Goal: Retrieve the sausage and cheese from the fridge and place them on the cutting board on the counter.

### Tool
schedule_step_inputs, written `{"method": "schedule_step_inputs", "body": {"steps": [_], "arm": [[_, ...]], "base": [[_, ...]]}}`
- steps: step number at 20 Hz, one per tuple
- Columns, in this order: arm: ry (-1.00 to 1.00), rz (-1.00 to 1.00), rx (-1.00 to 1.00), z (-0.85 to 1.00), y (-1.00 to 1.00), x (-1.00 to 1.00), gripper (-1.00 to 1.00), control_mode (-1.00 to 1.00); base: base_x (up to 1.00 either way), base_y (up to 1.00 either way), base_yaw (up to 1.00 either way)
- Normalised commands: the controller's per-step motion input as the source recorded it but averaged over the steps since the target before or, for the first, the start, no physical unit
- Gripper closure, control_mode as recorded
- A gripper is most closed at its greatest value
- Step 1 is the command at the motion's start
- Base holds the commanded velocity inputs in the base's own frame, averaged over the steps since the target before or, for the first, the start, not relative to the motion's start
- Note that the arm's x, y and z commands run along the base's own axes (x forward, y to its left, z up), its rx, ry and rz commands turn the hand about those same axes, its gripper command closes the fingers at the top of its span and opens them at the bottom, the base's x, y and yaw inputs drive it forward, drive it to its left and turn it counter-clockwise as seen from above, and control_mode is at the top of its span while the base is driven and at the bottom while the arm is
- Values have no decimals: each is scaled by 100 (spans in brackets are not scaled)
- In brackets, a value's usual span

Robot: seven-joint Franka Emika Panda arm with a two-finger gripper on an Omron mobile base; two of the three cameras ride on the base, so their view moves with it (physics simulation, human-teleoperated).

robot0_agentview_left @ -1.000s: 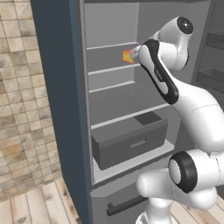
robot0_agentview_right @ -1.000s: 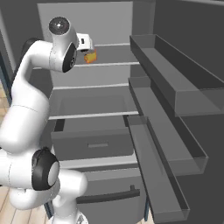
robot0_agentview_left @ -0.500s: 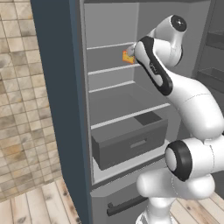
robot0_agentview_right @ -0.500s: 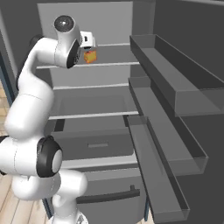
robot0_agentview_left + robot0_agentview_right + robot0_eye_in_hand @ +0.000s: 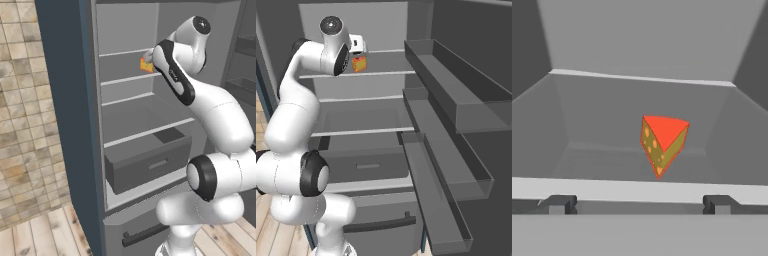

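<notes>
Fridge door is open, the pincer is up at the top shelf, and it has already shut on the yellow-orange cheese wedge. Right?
Not quite. The pincer is open, its fingertips wide apart, with the yellow-orange cheese wedge ahead on the grey fridge shelf and ungrasped, as the hand view shows.

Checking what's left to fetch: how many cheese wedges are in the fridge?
1. The cheese sits on an upper shelf of the fridge, just ahead of the open gripper. The arm may hide other items.
</notes>
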Motion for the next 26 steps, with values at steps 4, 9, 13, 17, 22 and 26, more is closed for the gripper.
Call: {"method": "schedule_step_inputs", "body": {"steps": [4,9,13,17,22,26], "arm": [[0,0,0,-12,0,10,-100,-100],[0,-1,0,-20,0,14,-100,-100],[0,0,0,-10,0,27,-100,-100],[0,0,0,0,0,48,-100,-100],[0,0,0,3,0,45,-100,-100],[0,0,0,1,0,37,-100,-100]], "base": [[0,0,0],[0,0,0],[0,0,0],[0,0,0],[0,0,0],[0,0,0]]}}
